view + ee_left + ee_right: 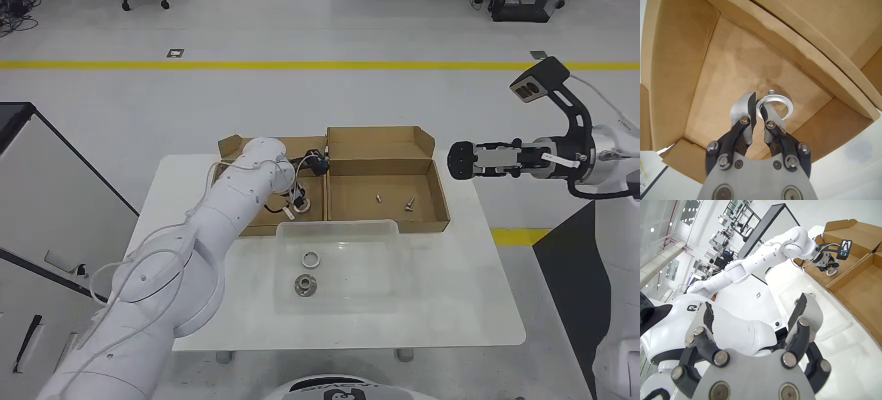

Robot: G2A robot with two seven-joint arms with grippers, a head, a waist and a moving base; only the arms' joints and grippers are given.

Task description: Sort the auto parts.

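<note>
The left gripper (757,106) pinches a metal ring (777,98) by its rim, one finger inside the hole and one outside, over the cardboard box (715,85) floor. Farther off, the right gripper (756,302) hangs spread wide and empty, beyond the table (480,300) edge.

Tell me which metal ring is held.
The ring pinched in the jaws of the left gripper over a cardboard box; the other ring lies in the clear tray.
</note>
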